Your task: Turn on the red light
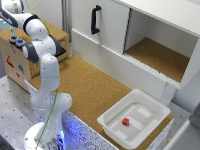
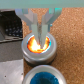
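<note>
A: Where's the red light (image 2: 37, 46)?

B: On the wooden box (image 1: 31, 64) at the upper left of the exterior frame. There the arm (image 1: 44, 65) partly hides it. The wrist view shows it plainly: a round cap with a pale rim, glowing orange in the middle, with the blue cap (image 2: 42, 76) just beside it at the lower edge.

A: And the gripper (image 2: 39, 31)?

B: Its fingers (image 2: 31, 22) are pressed together into a single point, pinching nothing, and the tips sit over the centre of the red cap. They look to be touching it, though I can't tell contact for sure from this angle.

A: The glow means it's on?

B: Probably (the bright orange patch reads as lit, but it could partly be glare). I'd judge the press is at or near its end.

A: How to do it well?

B: Push straight down on the middle of the cap, not the rim, so the tips don't slide off toward the blue one. Keep the fingers together for a stiff point, press gently, then lift straight up without dragging sideways. The bin (image 1: 111, 116) with the red cube (image 1: 126, 121) at lower right is well apart and doesn't matter here.
</note>
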`<action>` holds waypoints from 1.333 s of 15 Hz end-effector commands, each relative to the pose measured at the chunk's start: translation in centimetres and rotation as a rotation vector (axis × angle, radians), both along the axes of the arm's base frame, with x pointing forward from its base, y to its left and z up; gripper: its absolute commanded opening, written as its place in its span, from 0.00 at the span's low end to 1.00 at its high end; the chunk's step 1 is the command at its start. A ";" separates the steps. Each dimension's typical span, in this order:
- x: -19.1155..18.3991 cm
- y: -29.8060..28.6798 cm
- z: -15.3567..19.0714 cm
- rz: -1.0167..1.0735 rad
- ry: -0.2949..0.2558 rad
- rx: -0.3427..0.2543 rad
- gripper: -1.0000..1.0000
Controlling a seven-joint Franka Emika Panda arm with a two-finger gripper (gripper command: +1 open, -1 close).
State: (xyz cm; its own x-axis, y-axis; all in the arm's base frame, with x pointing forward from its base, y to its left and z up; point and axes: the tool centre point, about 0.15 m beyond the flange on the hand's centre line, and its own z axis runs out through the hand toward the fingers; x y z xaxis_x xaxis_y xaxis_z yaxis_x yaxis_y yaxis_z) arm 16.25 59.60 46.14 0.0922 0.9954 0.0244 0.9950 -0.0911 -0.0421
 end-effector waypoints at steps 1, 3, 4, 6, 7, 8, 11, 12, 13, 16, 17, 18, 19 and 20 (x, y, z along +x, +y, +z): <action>-0.8 3.0 4.0 0.005 -0.022 -0.105 0.00; -1.3 2.2 6.9 -0.001 -0.055 -0.086 1.00; -1.2 1.5 8.1 -0.013 -0.062 -0.073 1.00; 0.1 -0.1 8.1 -0.066 -0.046 -0.067 1.00; 0.7 -0.7 7.7 -0.087 -0.025 -0.047 1.00; 1.2 -1.4 7.2 -0.110 -0.022 -0.057 1.00; 3.1 -4.3 6.1 -0.188 0.020 -0.007 1.00; 3.8 -5.7 5.6 -0.222 0.043 0.017 1.00; 4.4 -7.0 5.2 -0.253 0.052 0.016 1.00; 6.1 -12.5 4.6 -0.382 0.063 0.038 1.00; 6.6 -15.0 4.5 -0.439 0.054 0.036 1.00; 6.8 -17.2 4.2 -0.485 0.053 0.041 1.00; 6.8 -19.5 4.1 -0.536 0.044 0.041 1.00; 6.7 -21.4 3.8 -0.571 0.048 0.046 1.00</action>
State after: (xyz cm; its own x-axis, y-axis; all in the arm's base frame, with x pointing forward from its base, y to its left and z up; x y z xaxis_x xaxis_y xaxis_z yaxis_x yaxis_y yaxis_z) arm 22.68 49.67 51.93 0.4788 0.8713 -0.1078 0.8772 -0.4799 0.0172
